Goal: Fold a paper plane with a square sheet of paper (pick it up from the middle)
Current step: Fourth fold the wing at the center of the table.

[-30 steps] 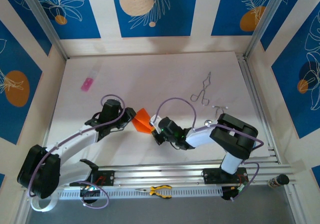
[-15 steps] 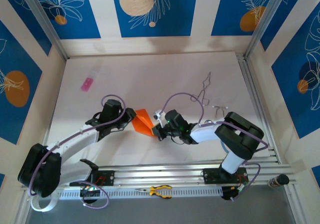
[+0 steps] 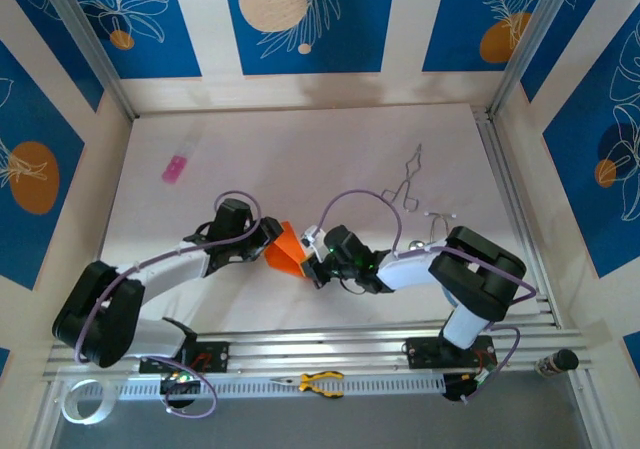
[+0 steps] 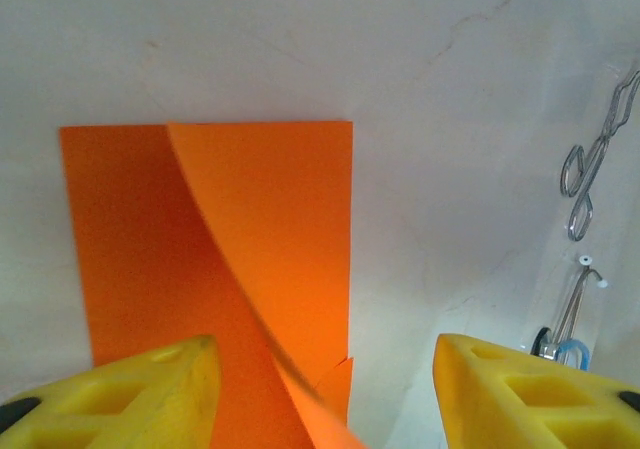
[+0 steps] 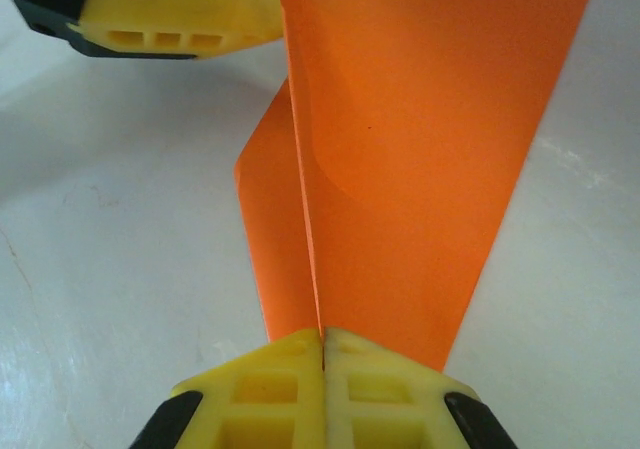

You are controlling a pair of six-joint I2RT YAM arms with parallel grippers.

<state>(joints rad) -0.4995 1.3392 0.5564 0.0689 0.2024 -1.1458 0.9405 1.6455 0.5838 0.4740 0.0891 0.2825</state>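
Orange sheet (image 3: 288, 249) is part-folded with one flap curling up. It lies on the worktop beyond the yellow-handled pliers (image 3: 321, 380).

Right gripper (image 5: 322, 354): jaws shut on an edge of the sheet. Left gripper (image 4: 322, 394): jaws well apart astride the sheet, gripping nothing.

Risk: the uncreased flap may spring open, or the lone pinch may drag the sheet askew.

No readable writing anywhere.

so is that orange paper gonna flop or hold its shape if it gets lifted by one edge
Likely floppy: the orange paper curves in a soft bow where the right pincer pinches its edge. Probably very light, since that one-edge pinch holds a flap up off the table. Being so thin, a push would probably buckle it.
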